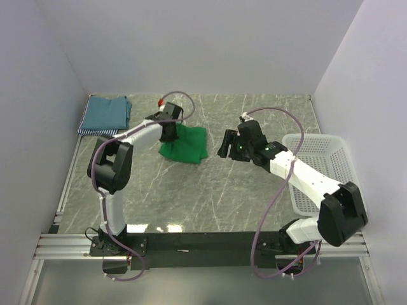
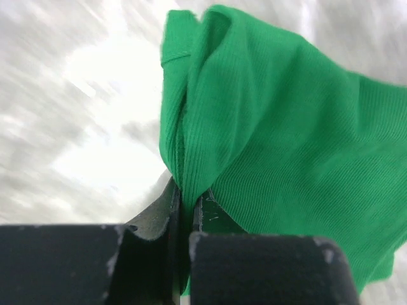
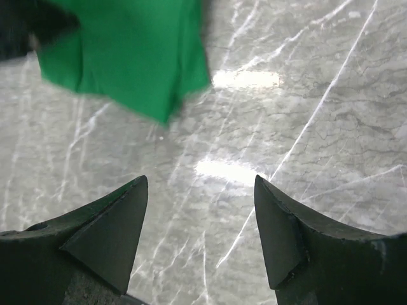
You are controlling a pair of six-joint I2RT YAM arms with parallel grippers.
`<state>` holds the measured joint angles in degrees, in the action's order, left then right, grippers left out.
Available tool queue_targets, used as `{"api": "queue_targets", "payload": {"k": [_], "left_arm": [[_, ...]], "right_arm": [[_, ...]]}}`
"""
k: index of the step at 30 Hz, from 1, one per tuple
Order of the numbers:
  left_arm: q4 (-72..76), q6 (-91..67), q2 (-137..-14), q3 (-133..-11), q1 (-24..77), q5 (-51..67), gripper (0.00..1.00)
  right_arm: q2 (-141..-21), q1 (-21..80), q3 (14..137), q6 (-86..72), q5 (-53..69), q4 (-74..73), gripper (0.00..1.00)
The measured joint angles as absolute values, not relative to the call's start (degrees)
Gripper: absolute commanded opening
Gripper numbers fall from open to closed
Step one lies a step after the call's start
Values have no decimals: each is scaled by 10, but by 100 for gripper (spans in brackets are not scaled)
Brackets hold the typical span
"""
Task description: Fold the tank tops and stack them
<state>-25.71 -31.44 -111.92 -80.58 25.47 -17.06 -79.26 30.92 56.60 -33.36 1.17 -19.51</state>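
striped top (image 1: 95, 131): mostly under teal top (image 1: 107, 112) | green top (image 3: 127, 51): cut by upper edge, blurred

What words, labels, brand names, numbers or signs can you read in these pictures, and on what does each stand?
None: no text can be read in any view.
The green top, the folded tops, the basket and the table show no print, label or sign.

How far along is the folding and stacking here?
Done: the teal top lies folded on the striped top in the far-left corner. In hand: the left tool is shut on the green top; the right tool is open and empty beside it. Left: the green top is not yet stacked.
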Motion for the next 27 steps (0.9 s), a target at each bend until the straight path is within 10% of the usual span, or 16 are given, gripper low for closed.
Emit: {"api": "queue_targets", "payload": {"k": [27], "left_arm": [[-325,-76,-1293,-1192,69,-338,0]], "right_arm": [[-816,309,556,-316,105,-186,74]]}}
